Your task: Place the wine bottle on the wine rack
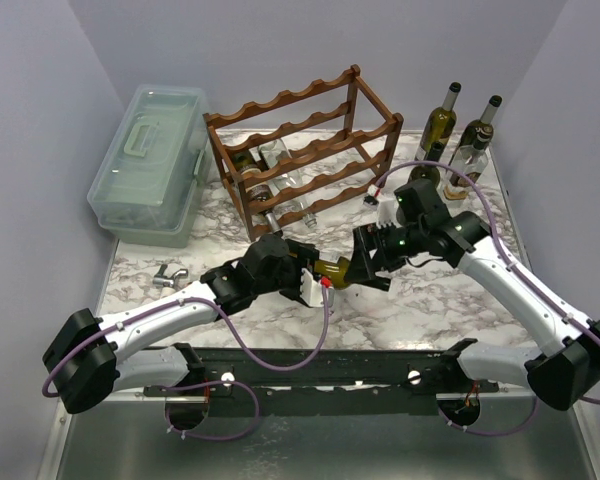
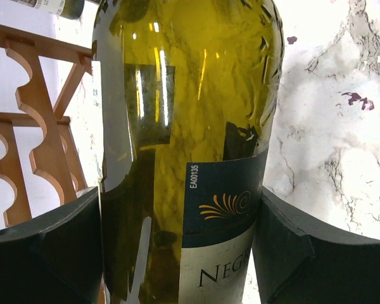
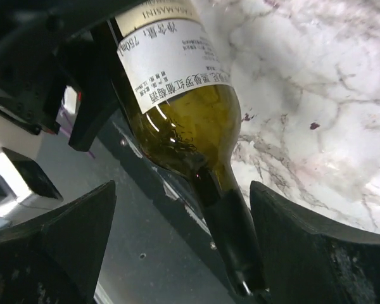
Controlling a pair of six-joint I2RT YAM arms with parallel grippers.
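Observation:
The green glass wine bottle (image 1: 335, 271) hangs on its side above the marble table (image 1: 430, 300), between my two grippers. My left gripper (image 1: 306, 280) is shut on its labelled body, both fingers pressed against the glass in the left wrist view (image 2: 177, 209). My right gripper (image 1: 366, 262) is open around the dark neck (image 3: 231, 234), which lies close to the right-hand finger (image 3: 316, 247) with a wide gap on the other side. The dark reddish-brown wine rack (image 1: 305, 150) stands at the back centre and also shows in the left wrist view (image 2: 35, 120).
The rack's lower tiers hold some bottles (image 1: 280, 190). A pale green plastic box (image 1: 150, 160) stands at the back left. Four upright bottles (image 1: 467, 150) stand at the back right. A small metal object (image 1: 168, 274) lies behind my left arm. Grey walls close in the table.

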